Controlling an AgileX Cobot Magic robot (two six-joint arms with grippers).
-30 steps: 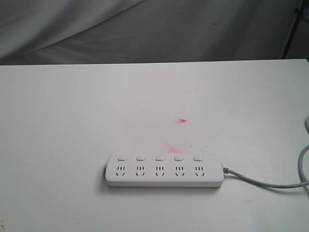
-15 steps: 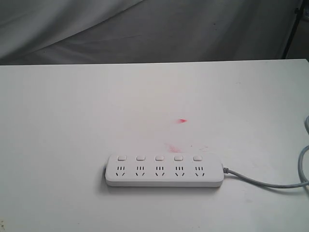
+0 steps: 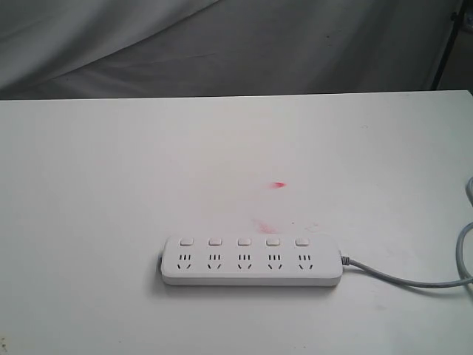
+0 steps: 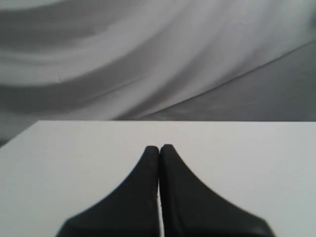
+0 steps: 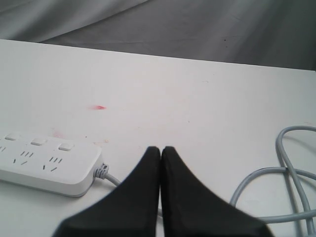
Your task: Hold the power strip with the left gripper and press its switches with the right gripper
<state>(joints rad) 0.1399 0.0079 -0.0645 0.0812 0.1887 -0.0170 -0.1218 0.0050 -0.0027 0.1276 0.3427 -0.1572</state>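
Shut tight, the right gripper (image 5: 161, 148) has its two black fingers pressed tip to tip with nothing between them, and it hangs above the white table (image 5: 222, 98), touching none of the things on it. Near its fingertips lies the cord end of the power strip (image 5: 44, 165); three of its switches (image 5: 38, 142) show in the right wrist view. The grey cord (image 5: 291, 168) leaves that end, runs behind the fingers and comes out on their other side in loose loops on the table. The left gripper (image 4: 159, 147) is likewise closed on nothing, fingers together over bare tabletop, pointing toward the table's far edge and the draped grey cloth (image 4: 148, 59) beyond it. In the exterior view the power strip (image 3: 251, 261) lies flat in the near middle of the table (image 3: 111, 185), long side running across the view. Its five switches (image 3: 243, 242) sit in a row along the far edge, one above each socket set. The cord (image 3: 414, 279) leaves the strip's right end and runs off toward the right edge. A faint red smear (image 3: 264, 225) marks the table just beyond the strip, and a small red mark (image 3: 278, 185) lies farther back.
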